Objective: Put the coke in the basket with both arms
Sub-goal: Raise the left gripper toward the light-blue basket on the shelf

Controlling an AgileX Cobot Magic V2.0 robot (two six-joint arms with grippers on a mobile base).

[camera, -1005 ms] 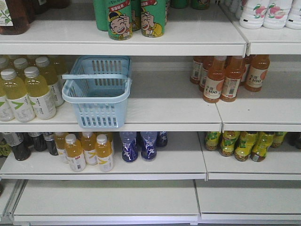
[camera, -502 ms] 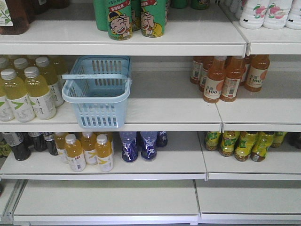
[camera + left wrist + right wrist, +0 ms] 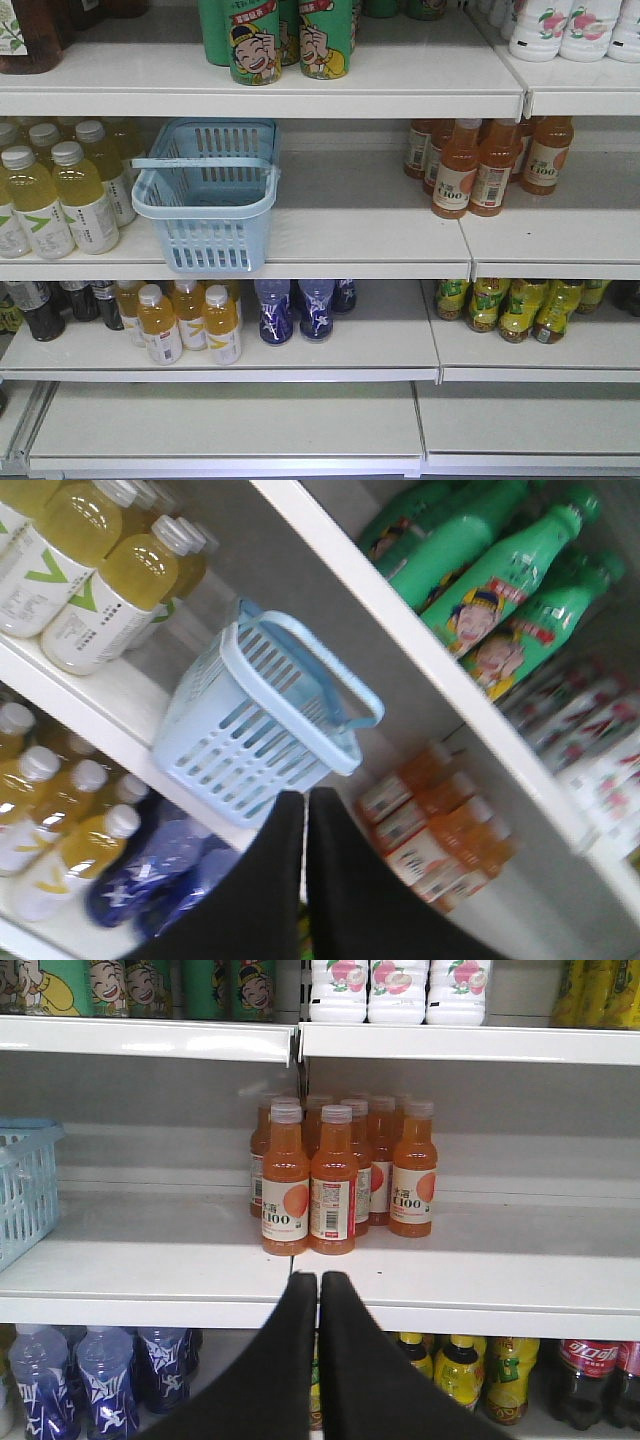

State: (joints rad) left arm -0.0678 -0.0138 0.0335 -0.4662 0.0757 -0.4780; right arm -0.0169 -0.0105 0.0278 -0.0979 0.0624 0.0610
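The pale blue basket [image 3: 210,245] stands empty on the middle shelf, its front end overhanging the shelf edge and its handle [image 3: 200,162] lying across the rim. It shows too in the left wrist view as the basket [image 3: 250,745] and at the left edge of the right wrist view as the basket [image 3: 22,1195]. My left gripper [image 3: 306,798] is shut and empty, below and in front of the basket. My right gripper [image 3: 318,1278] is shut and empty, before the shelf edge under the orange bottles. The coke is at the lower right of the right wrist view. Neither arm shows in the front view.
Orange drink bottles [image 3: 480,165] stand right of the basket, pale yellow bottles [image 3: 55,195] to its left. Green bottles [image 3: 285,40] sit on the shelf above. Below are blue bottles [image 3: 300,310], yellow-green bottles [image 3: 510,308] and dark cola bottles with red labels [image 3: 590,1375].
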